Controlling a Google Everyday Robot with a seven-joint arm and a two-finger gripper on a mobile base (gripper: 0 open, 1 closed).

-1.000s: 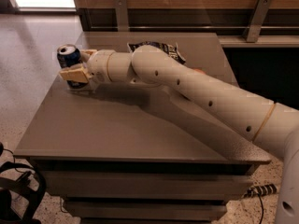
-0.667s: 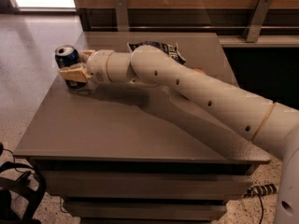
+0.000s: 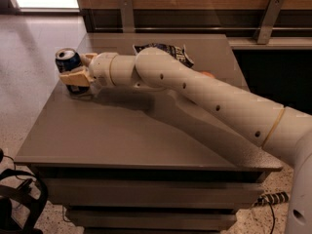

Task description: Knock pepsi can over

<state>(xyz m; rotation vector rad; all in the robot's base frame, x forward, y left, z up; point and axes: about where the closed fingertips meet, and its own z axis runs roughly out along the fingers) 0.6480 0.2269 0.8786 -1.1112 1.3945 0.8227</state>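
Observation:
The pepsi can (image 3: 67, 60) is dark blue with a silver top. It stands near the left edge of the grey table (image 3: 122, 135), at the far left, and leans slightly to the left. My gripper (image 3: 78, 74) is right against the can's lower right side, and its tan end covers the can's middle. The white arm (image 3: 195, 89) reaches in from the lower right across the table.
A crinkled dark blue chip bag (image 3: 163, 50) lies flat at the back of the table, behind the arm. A small orange thing (image 3: 208, 74) peeks out behind the arm. The can is close to the table's left edge, with floor below. A wooden wall with metal brackets stands behind.
The can and the gripper have shifted slightly to the left, towards the table's edge. The can now leans a little more.

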